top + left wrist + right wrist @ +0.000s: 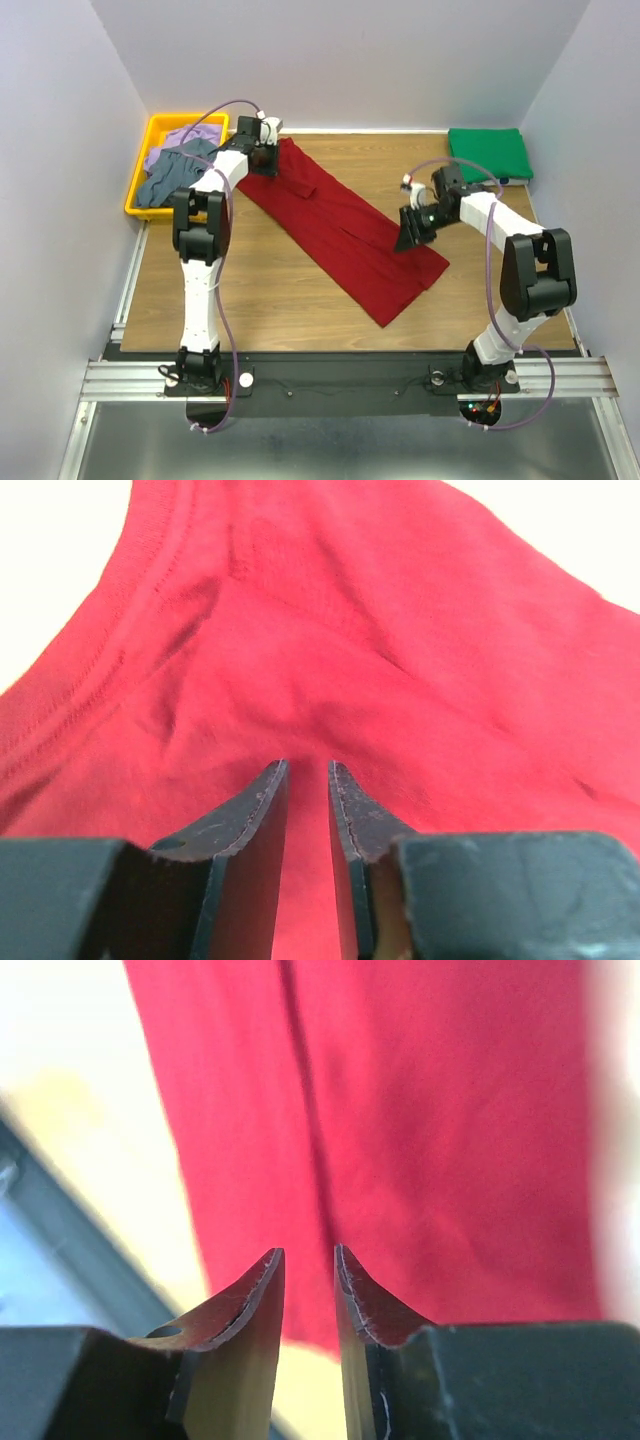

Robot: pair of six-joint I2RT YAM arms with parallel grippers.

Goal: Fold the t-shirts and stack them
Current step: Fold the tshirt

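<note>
The dark red t-shirt [340, 225] lies as a long strip, slanting from the back left to the front right of the table. My left gripper [268, 158] is at its back-left collar end. In the left wrist view the jaws [308, 767] stand a little apart just over the red cloth [400, 630], with nothing pinched between them. My right gripper [410, 238] hovers over the strip's right edge near the hem. Its jaws [308, 1252] are narrowly open and empty above the shirt [420, 1110]. A folded bright green t-shirt [488, 153] lies at the back right.
A yellow tray [160, 125] off the table's back-left corner holds the crumpled lavender t-shirt [172, 138] and grey-blue t-shirt [172, 178]. Bare wood [270, 290] shows in front of the red strip. White walls close in the back and sides.
</note>
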